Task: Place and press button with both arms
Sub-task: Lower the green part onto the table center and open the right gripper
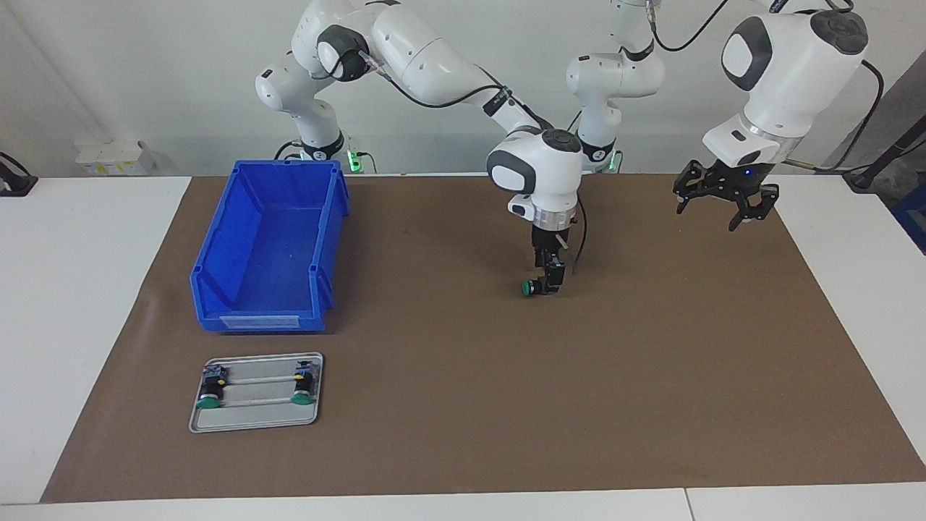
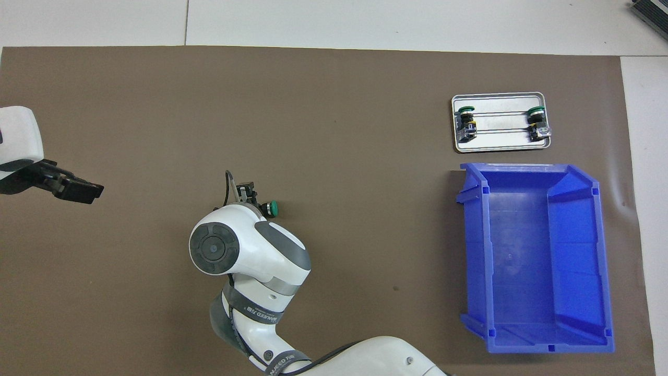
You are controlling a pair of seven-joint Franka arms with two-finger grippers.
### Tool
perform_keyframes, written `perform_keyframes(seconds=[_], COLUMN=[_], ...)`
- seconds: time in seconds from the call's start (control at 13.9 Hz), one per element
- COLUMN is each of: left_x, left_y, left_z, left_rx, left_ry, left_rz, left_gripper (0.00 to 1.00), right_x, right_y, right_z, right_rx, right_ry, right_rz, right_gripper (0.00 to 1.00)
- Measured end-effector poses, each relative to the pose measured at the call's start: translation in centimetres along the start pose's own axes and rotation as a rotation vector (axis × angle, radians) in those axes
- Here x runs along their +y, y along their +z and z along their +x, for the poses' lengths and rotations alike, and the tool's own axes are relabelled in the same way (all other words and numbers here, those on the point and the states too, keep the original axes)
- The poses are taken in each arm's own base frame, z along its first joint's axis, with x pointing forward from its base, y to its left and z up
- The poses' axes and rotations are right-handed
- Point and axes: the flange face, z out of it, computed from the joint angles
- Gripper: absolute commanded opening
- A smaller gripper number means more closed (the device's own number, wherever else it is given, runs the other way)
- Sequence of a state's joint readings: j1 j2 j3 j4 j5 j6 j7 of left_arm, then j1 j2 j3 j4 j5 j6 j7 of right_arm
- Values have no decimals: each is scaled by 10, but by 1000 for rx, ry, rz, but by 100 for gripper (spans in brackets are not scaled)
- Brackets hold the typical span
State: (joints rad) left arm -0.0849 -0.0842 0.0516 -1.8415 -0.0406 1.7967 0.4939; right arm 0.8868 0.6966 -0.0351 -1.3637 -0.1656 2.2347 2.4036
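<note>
bare mat [image 1: 651, 362] around button [image 1: 527, 287]; blue bin [image 1: 271, 246], tray [image 1: 257, 418] block right arm's end.

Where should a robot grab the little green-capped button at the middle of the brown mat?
Probably by its short black body, from straight above: the green-capped push-button points sideways, cap toward the right arm's end, so a pinch across the body fits.

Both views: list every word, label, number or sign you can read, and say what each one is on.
Dark band on the right arm, overhead view: lettering, too blurred to read.
Second band lower on that arm: lettering, also unreadable.
Pale label strip on the blue bin: no text can be made out.
Buttons on the metal tray: no readable markings.
Nothing else carries text.
</note>
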Motion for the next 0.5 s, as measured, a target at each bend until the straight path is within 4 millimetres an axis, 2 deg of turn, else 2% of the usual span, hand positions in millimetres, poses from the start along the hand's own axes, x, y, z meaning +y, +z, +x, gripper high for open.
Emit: perform_keyframes(seconds=[0.14,0.22,0.36,0.5], left_x=[2,4,9,20], left_y=[6,10,21,31], left_z=[1,2,4,8], left_rx=[5,7,26,48], left_ry=[31,58,137,252], left_rz=[-3,-6,-34,-63], left_gripper=[100,100,100,100], right_x=[-11,-21,-48,-74], right_y=[-26,-45,-84,-117], right_z=[11,24,68,132], right_rx=[10,15,19,31], right_ry=[-42,-71,-145,-234], right_rz=[3,6,22,36], right_gripper=[100,100,100,100])
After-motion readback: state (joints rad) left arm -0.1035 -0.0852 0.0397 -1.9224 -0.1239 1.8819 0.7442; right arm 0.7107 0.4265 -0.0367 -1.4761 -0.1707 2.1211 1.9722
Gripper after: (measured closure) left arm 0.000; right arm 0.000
